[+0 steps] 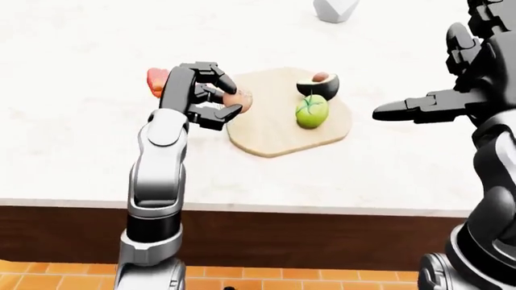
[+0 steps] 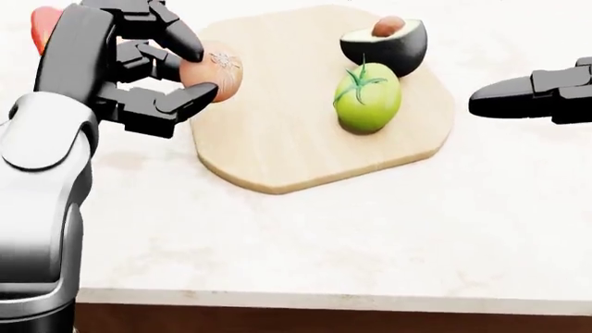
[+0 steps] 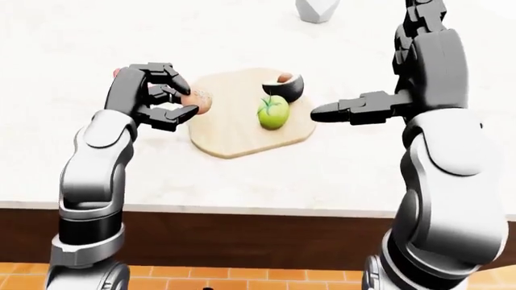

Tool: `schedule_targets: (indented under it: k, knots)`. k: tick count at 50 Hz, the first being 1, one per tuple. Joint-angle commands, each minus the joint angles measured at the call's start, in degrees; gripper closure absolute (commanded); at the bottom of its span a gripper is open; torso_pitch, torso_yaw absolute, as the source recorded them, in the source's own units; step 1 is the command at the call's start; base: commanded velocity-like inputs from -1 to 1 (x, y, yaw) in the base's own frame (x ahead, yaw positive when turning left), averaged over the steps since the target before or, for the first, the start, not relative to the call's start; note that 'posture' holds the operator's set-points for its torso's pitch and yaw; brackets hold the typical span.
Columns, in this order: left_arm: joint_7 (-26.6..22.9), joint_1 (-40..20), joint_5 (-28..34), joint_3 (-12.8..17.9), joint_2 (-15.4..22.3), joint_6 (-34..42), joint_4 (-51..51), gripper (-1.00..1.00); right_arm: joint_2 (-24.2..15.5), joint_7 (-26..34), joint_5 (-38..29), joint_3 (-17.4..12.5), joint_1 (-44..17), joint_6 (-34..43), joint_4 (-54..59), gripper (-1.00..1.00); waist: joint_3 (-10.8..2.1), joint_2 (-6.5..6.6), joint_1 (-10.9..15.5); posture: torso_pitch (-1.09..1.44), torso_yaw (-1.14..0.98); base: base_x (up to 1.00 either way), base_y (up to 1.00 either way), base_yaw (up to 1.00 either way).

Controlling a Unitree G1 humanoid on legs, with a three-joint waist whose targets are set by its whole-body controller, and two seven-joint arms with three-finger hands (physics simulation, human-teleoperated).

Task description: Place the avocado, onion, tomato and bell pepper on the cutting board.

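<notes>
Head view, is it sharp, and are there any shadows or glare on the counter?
Head view: crisp, no glare; the pale wooden cutting board casts only a faint edge shadow on the white marble counter. Left-eye view: slightly softer, evenly lit.

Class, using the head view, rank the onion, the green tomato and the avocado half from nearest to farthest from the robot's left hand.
1. Onion: in the fingers of the left hand, at the cutting board's left edge.
2. Green tomato: mid-board, rightward.
3. Avocado half: upper right of the board, just beyond the tomato.
</notes>
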Motion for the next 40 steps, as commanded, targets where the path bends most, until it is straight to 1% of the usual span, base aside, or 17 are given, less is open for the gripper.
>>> schedule_targets:
  k: [1,5,13,16,25,26,29,31,33,37,38,40]
  knots:
    - [0.37,-2.06,0.48,-0.12,-0.26,-2.91,-2.30,0.59,-0.65,-0.52,-0.11,-0.53,-1.23,-1.57,-1.30,-1.00,-1.88,-0.09,0.01,0.16,0.00,0.00,0.00,0.00]
    - [-0.07,-1.50,1.15,-1.52,-2.25,-3.25,-2.55,0.61,-0.54,-0.74,0.28,-0.83,-0.73,-1.58,-1.74,-1.00,-1.95,-0.18,0.05,0.16,0.00,0.00,0.00,0.00]
    - [-1.04,-0.43,3.11,-3.35,-5.15,-3.44,-3.36,0.60,-0.25,-1.29,0.70,-1.01,0.31,-2.29,-1.77,-1.00,-2.01,-0.34,0.06,0.16,0.00,0.00,0.00,0.00]
    - [-1.51,0.18,3.75,-3.92,-5.93,-3.67,-3.54,0.61,-0.20,-1.50,0.81,-0.87,0.15,-2.50,-1.49,-1.00,-2.01,-0.41,0.06,0.16,0.00,0.00,0.00,0.00]
    - [-2.37,0.51,5.21,-4.21,-6.98,-4.34,-2.93,0.57,-0.21,-1.77,0.93,-0.95,0.58,-2.60,-1.63,-1.00,-2.03,-0.54,0.08,0.16,0.00,0.00,0.00,0.00]
    - [-2.49,0.66,5.40,-4.26,-6.99,-4.38,-2.89,0.50,-0.18,-1.79,0.96,-0.98,0.64,-2.62,-1.65,-1.00,-2.04,-0.55,0.08,0.16,0.00,0.00,0.00,0.00]
    - [-2.72,0.82,5.69,-4.27,-7.08,-4.37,-3.00,0.40,-0.17,-1.79,1.01,-0.91,0.53,-2.69,-1.54,-1.00,-2.03,-0.58,0.10,0.16,0.00,0.00,0.00,0.00]
    - [-2.76,0.89,5.85,-4.20,-7.08,-4.64,-2.77,0.37,-0.30,-1.73,1.08,-1.01,0.46,-2.62,-1.52,-1.00,-2.03,-0.59,0.09,0.16,0.00,0.00,0.00,0.00]
    - [-3.00,1.16,6.11,-4.35,-7.12,-4.61,-2.89,0.22,-0.37,-1.73,1.11,-1.04,0.47,-2.62,-1.53,-1.00,-2.03,-0.59,0.10,0.16,0.00,0.00,0.00,0.00]
    - [-3.30,1.61,6.51,-4.50,-7.39,-4.85,-2.76,0.15,-0.33,-1.76,1.23,-1.10,0.63,-2.84,-1.41,-1.00,-2.04,-0.61,0.12,0.16,0.00,0.00,0.00,0.00]
    - [-3.32,1.68,6.55,-4.52,-7.51,-4.85,-2.75,0.10,-0.33,-1.81,1.23,-1.04,0.56,-2.97,-1.23,-1.00,-2.04,-0.62,0.13,0.16,0.00,0.00,0.00,0.00]
    - [-3.47,1.79,6.72,-4.64,-7.65,-4.75,-2.98,0.10,-0.27,-1.87,1.22,-0.98,0.68,-3.20,-1.08,-1.00,-2.06,-0.63,0.11,0.16,0.00,0.00,0.00,0.00]
